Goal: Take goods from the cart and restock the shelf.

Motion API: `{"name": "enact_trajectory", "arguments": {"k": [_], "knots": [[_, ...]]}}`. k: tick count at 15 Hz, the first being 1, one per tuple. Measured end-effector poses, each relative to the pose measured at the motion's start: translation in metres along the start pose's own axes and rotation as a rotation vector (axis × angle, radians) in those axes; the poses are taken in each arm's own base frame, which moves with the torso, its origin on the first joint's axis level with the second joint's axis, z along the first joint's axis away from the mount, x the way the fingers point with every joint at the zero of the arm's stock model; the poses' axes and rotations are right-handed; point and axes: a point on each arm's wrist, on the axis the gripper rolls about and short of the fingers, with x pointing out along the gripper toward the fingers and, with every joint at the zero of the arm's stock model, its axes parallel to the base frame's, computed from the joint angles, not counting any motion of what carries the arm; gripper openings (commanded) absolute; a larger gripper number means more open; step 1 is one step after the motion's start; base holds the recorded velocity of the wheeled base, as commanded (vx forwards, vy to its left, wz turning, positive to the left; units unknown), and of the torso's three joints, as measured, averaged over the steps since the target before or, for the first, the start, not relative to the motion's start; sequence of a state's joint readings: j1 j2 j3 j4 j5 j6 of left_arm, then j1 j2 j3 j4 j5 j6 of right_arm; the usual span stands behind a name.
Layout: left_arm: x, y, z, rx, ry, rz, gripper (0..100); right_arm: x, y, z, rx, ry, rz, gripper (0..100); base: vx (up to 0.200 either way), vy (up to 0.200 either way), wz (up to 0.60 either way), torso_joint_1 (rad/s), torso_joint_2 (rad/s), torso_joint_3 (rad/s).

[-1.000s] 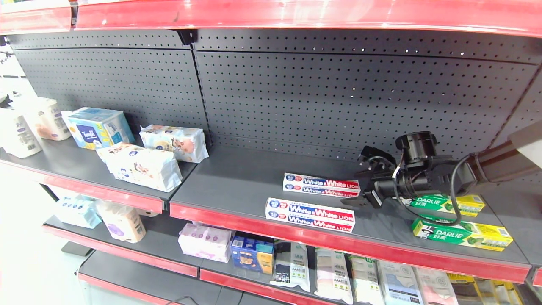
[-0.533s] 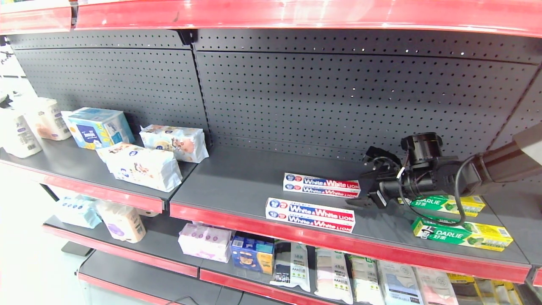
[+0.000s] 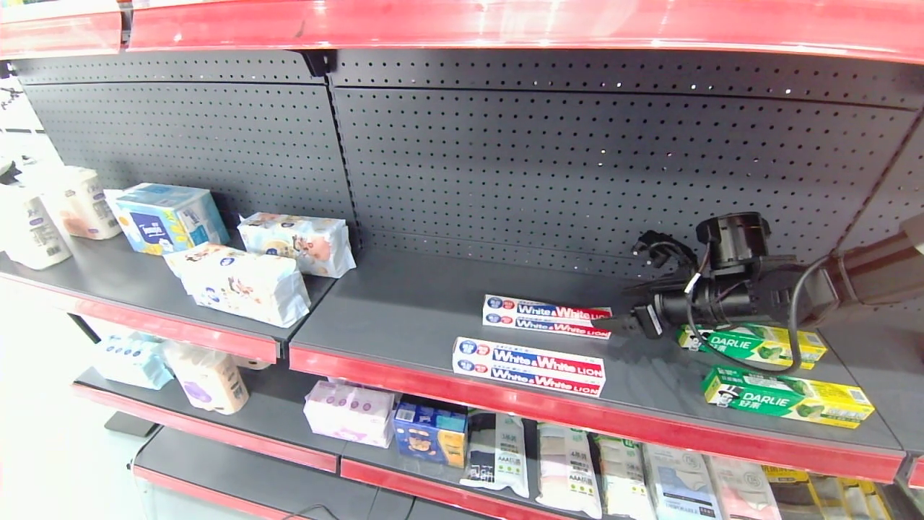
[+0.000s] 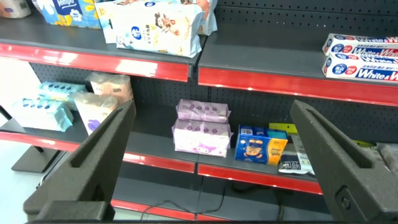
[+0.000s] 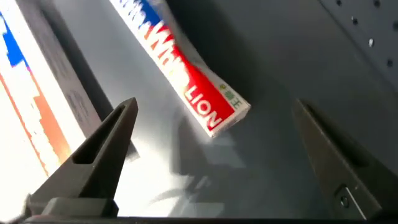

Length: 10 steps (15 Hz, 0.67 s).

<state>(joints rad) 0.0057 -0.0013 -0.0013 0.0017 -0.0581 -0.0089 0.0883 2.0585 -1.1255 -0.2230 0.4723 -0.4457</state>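
Bright overhead light — glare streaks the red shelf edge (image 3: 505,25), left overexposed.

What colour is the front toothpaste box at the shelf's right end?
The box is green with a yellow end, clearest in the head view.

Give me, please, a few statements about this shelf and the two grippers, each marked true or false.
1. Two red-and-white toothpaste boxes lie flat on the shelf. True.
2. The right gripper holds a green toothpaste box. False: its jaws are open and empty, and both such boxes lie on the shelf.
3. The left gripper has open, empty jaws. True.
4. The tissue packs sit to the robot's right of the toothpaste. False: they sit to its left.
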Motion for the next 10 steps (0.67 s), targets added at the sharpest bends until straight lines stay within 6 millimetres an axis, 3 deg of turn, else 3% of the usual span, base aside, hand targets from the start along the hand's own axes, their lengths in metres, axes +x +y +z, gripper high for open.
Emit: {"name": "enact_trajectory", "arguments": {"k": [10], "knots": [[0.0, 0.0, 0.0, 0.0, 0.0, -0.001, 100, 0.008, 0.013, 0.021, 0.271, -0.019, -0.045, 100, 0.0, 0.0, 0.0, 0.0, 0.0, 0.0]]}}
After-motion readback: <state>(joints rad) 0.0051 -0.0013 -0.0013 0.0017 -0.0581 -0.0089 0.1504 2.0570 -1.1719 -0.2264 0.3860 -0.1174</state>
